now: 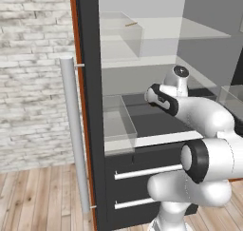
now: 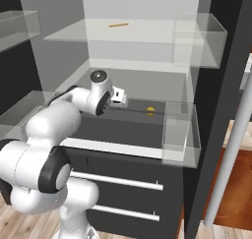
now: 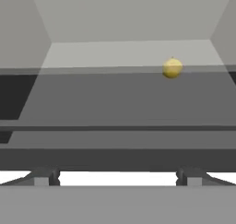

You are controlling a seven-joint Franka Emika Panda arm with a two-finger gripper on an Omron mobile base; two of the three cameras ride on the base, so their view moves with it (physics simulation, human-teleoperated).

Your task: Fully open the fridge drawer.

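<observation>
One fridge drawer [image 2: 123,127], dark and flat, sits low across the fridge, above two bar-handled panels. I judge I'm reaching in for it; next I need a hold on its front edge to pull. My pincer [image 3: 117,177] is spread wide, holding nothing.

No readable text, label, brand, number or sign on anything here
</observation>
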